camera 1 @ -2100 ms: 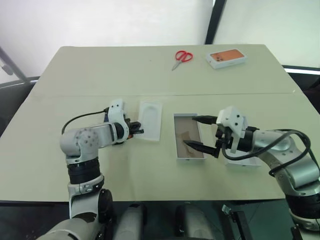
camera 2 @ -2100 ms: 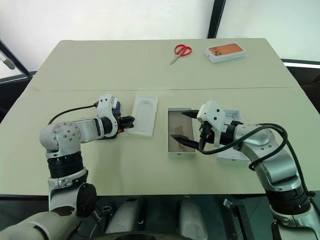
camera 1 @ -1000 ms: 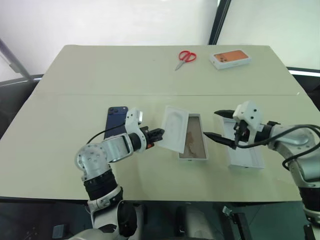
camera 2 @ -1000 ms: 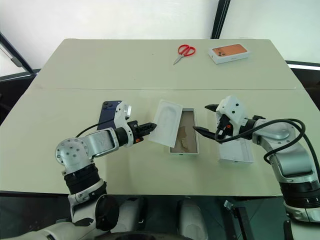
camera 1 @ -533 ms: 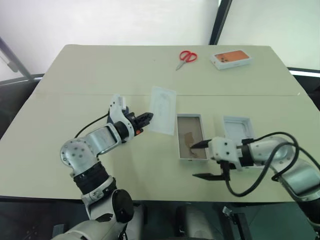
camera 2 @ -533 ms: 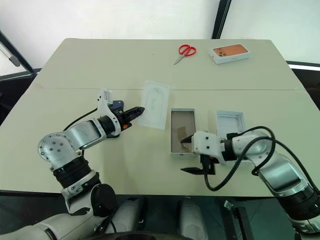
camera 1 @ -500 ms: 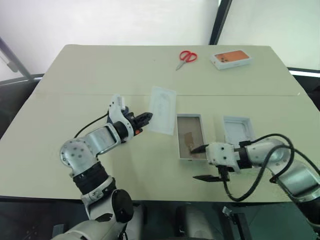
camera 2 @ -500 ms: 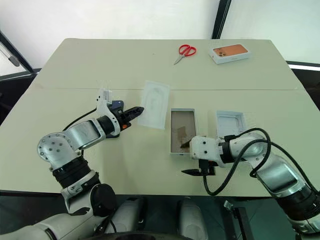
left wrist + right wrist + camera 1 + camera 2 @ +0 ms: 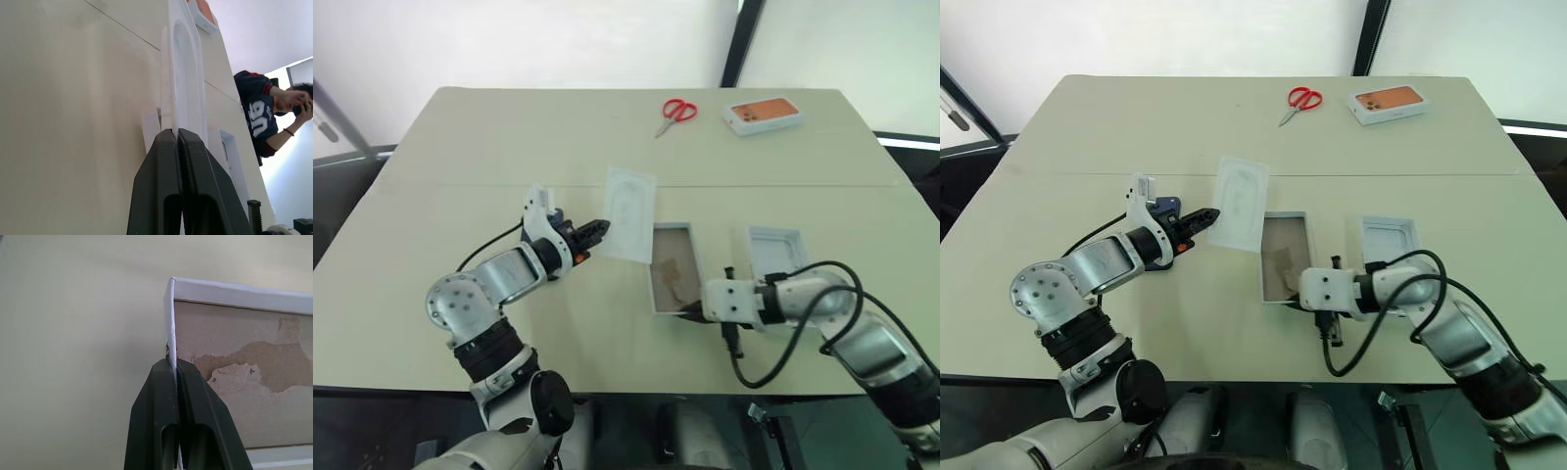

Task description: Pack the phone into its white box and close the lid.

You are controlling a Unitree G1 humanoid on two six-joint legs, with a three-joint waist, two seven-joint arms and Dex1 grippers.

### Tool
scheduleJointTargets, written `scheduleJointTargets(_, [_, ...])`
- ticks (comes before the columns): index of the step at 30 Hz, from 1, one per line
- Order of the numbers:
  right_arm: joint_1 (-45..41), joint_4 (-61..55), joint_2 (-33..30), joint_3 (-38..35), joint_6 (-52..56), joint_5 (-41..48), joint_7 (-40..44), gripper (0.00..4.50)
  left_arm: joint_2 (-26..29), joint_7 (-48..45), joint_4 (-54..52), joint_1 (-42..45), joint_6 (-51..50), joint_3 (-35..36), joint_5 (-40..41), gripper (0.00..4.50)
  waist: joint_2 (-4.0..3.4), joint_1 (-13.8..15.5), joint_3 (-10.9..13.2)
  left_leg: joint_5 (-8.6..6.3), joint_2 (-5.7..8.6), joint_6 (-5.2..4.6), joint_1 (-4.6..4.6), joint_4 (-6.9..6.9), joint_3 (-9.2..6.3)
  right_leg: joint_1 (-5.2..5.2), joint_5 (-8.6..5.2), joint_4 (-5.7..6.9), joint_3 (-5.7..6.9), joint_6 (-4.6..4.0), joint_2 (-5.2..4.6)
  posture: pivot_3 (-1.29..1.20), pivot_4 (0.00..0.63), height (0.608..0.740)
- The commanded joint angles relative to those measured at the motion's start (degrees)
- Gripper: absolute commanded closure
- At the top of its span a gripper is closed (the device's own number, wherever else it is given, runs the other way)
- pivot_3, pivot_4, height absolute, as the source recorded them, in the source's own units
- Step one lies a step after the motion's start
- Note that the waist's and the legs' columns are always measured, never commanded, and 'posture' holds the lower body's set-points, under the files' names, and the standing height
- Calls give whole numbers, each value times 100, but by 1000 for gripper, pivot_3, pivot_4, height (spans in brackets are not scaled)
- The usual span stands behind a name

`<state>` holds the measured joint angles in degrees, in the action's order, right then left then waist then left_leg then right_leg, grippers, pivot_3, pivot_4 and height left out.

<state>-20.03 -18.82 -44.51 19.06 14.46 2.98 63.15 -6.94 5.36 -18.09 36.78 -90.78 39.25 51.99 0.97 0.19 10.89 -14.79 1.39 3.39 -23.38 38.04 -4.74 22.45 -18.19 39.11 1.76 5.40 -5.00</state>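
Note:
My left gripper (image 9: 603,227) is shut on the near edge of a flat white insert (image 9: 629,201) with an oval recess and holds it tilted up above the table, left of the white box (image 9: 671,257). The box lies open, its tan inside up. My right gripper (image 9: 172,363) is shut on the thin wall at the box's near end. The lid (image 9: 773,251) lies pale inside up to the right of the box. Behind my left hand, only a dark blue sliver of the phone (image 9: 1168,206) shows on the table.
Red scissors (image 9: 674,110) and a small white box with an orange phone picture (image 9: 762,113) lie at the table's far edge. A person (image 9: 264,110) stands beyond the table in the left wrist view. The table's near right edge runs close to my right arm.
My right gripper swung down and left to the box's near end and shut on its wall; the box turned slightly. My left gripper lifted the insert off the box and has held still since.

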Motion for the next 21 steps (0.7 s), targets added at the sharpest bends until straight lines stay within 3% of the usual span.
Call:
scheduleJointTargets(1, [-455, 94, 416, 415, 166, -408, -211, 4436, 17, -68, -88, 129, 52, -23, 168, 4500, 0, 12, 0, 1, 0, 2, 0, -2, -3, 0, 0, 1, 1, 0, 0, 0, 150, 698])
scheduleJointTargets(6, [-802, 196, 992, 649, 723, -524, -407, 4436, -9, -15, -118, 111, 68, -4, 202, 4500, 4, 61, 2, 1, 5, 2, -6, 1, -7, 0, 0, -3, 2, 0, -5, 0, 150, 698])
scheduleJointTargets(13, [-987, 335, 1152, 824, 1180, -777, -499, 4436, -90, 77, -216, 5, 73, 6, 224, 4500, 4, 37, 2, 1, 6, 2, -6, 0, -8, 3, 0, -1, 1, 0, -5, 0, 150, 698])
scheduleJointTargets(16, [-1011, 152, 1182, 685, 1303, -625, -500, 3537, -114, 149, -292, -21, 56, 73, 251, 4500, 4, 30, 2, 1, 4, 2, -5, 0, -8, 5, 0, 1, 2, 0, -2, 0, 150, 698])
scheduleJointTargets(19, [-975, -65, 1167, 431, 1306, -391, -511, 2105, -133, 249, -440, -89, -20, 255, 293, 4500, 4, 24, 2, 1, 4, 2, -5, -1, -8, 7, 0, 2, 0, 0, -3, 0, 150, 698])
scheduleJointTargets(21, [-881, -267, 1076, 122, 1351, 0, -340, 2105, -105, 297, -586, -219, -120, 345, 324, 4500, 4, 27, 2, 1, 4, 2, -5, -1, -8, 6, 0, 1, 0, 0, -3, 0, 150, 698])
